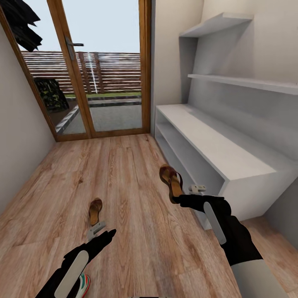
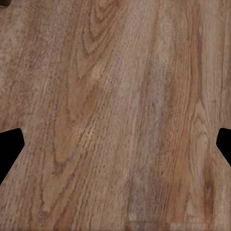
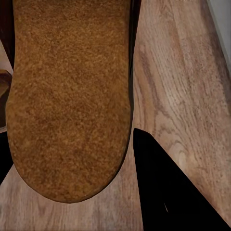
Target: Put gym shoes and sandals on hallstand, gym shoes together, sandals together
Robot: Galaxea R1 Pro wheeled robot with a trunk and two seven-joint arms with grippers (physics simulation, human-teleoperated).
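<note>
Pinching one sandal [image 1: 172, 182] heel in right fingers [image 1: 194, 189], left fingers [image 2: 9, 149] spread empty

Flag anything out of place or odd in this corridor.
The two sandals are split up: one lies flat on the floor, the other is lifted and tilted in the right gripper beside the hallstand. A gym shoe also sits on the floor.

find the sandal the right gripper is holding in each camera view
Head view: the held sandal is right of centre, lifted beside the hallstand, at the right gripper.
Right wrist view: its tan footbed spans the upper left.
Left wrist view: not in it.
Shared landmark: the corridor floor.
</note>
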